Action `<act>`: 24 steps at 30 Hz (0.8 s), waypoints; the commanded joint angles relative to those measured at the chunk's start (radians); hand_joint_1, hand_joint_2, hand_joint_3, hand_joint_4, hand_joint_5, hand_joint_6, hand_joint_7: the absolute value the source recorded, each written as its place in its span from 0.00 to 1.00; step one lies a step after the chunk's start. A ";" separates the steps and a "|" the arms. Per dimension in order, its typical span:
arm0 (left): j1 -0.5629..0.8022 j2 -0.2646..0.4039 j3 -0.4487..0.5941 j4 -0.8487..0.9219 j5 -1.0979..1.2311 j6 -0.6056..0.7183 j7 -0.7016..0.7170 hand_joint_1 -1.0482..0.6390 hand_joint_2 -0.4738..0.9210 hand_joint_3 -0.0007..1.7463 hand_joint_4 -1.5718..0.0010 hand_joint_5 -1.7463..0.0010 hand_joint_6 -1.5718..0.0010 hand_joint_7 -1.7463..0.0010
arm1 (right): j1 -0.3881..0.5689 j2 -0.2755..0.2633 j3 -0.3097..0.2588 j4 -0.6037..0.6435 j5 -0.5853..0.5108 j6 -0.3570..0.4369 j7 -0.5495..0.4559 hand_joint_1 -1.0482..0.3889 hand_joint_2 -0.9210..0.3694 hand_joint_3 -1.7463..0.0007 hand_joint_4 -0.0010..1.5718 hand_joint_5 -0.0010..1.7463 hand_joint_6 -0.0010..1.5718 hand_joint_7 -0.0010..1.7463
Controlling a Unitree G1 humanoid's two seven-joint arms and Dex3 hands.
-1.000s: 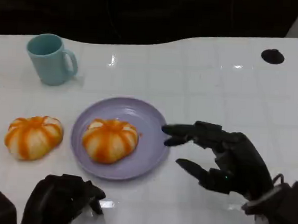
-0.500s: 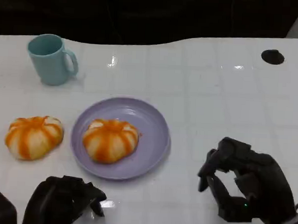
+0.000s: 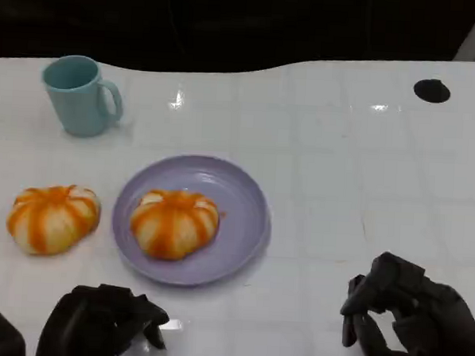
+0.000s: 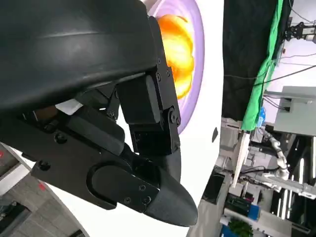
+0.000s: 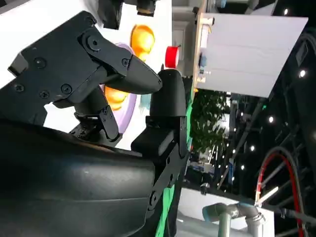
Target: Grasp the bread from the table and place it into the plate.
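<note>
Bread [image 3: 53,218] left of plate [image 3: 247,218] looked soft, light; cup sides gently; left hand [image 3: 102,322] and right hand [image 3: 409,323] both curled, empty.

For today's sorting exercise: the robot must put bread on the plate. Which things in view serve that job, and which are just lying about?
Belongs to the job:
bread on the plate
bread on the table
purple plate
left hand
right hand

Just lying about:
light blue mug
black round spot on the table
</note>
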 commanded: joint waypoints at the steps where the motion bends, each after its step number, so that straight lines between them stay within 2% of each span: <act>1: 0.004 0.024 0.009 0.012 -0.007 0.002 -0.011 0.00 0.92 0.00 0.50 0.06 0.00 0.90 | -0.006 0.013 -0.021 0.031 0.011 -0.038 0.004 0.58 0.36 0.30 0.53 1.00 0.47 0.92; 12: -0.030 0.040 0.023 0.070 -0.012 -0.022 -0.030 0.00 0.92 0.00 0.50 0.07 0.00 0.90 | -0.038 0.031 -0.043 0.097 0.006 -0.068 0.010 0.57 0.33 0.33 0.54 1.00 0.47 0.92; 24: -0.037 0.049 0.021 0.084 -0.012 -0.034 -0.032 0.00 0.93 0.00 0.51 0.06 0.00 0.91 | -0.042 0.035 -0.047 0.107 -0.006 -0.063 0.009 0.57 0.35 0.31 0.55 1.00 0.48 0.92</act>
